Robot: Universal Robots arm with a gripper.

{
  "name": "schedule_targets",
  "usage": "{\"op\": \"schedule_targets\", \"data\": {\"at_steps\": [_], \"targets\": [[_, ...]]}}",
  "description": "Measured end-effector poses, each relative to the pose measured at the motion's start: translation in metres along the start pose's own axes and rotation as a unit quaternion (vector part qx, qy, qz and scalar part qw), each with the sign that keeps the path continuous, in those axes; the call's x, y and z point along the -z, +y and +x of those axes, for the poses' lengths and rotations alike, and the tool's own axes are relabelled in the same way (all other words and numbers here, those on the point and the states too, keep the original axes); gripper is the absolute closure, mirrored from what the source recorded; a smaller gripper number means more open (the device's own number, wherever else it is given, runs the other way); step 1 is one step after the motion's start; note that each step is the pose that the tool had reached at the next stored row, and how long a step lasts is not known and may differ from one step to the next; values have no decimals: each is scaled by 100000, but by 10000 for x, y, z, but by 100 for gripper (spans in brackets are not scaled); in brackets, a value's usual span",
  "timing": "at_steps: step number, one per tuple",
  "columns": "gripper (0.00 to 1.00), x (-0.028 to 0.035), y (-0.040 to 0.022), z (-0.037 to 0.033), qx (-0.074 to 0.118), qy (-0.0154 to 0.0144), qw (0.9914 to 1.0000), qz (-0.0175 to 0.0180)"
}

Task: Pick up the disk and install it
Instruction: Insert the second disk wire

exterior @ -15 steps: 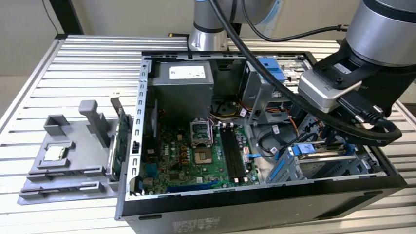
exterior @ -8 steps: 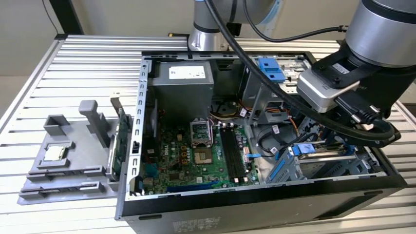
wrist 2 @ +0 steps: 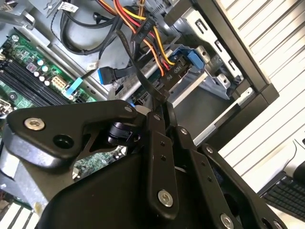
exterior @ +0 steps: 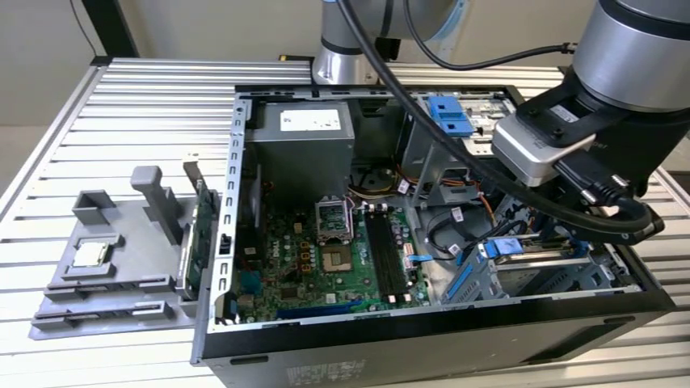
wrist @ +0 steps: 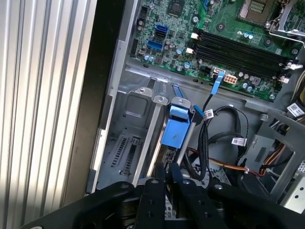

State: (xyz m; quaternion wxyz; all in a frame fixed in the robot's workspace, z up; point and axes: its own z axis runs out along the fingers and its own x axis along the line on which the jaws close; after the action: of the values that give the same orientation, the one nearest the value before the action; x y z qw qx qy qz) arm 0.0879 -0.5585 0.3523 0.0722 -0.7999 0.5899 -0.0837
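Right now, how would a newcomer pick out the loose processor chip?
Start at the open computer case; at the exterior view's left of it a grey plastic fixture sits on the slatted table. The processor chip lies flat on it, the only small shiny silver square among grey blocks.

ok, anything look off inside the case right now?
Nothing looks spilled or broken. The disk isn't flush: its blue end sticks up above the drive bay rails. Loose cables crowd right beside it. The gripper is directly at the disk.
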Motion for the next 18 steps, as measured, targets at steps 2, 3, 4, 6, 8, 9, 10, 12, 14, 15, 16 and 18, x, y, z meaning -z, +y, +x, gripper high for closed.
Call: {"op": "schedule_targets", "data": {"at_steps": [2, 3, 4, 6, 8, 9, 10, 12, 14, 15, 16, 18], "targets": [[100, 0, 0, 0, -137, 31, 100000, -7], [100, -1, 0, 0, -177, 39, 100000, -9], [100, -1, 0, 0, -216, 44, 100000, -8], [100, -1, 0, 0, -296, 62, 100000, -13], [100, -1, 0, 0, -379, 78, 99999, -17], [100, -1, 0, 0, -419, 88, 99999, -19], [100, -1, 0, 0, -459, 96, 99999, -21], [100, -1, 1, 0, -541, 114, 99998, -23], [100, -1, 0, 0, -622, 133, 99998, -28], [100, -1, 0, 0, -635, 138, 99998, -29], [100, -1, 0, 0, -639, 141, 99998, -32], [100, -2, 1, 0, -637, 145, 99998, -31]]}}
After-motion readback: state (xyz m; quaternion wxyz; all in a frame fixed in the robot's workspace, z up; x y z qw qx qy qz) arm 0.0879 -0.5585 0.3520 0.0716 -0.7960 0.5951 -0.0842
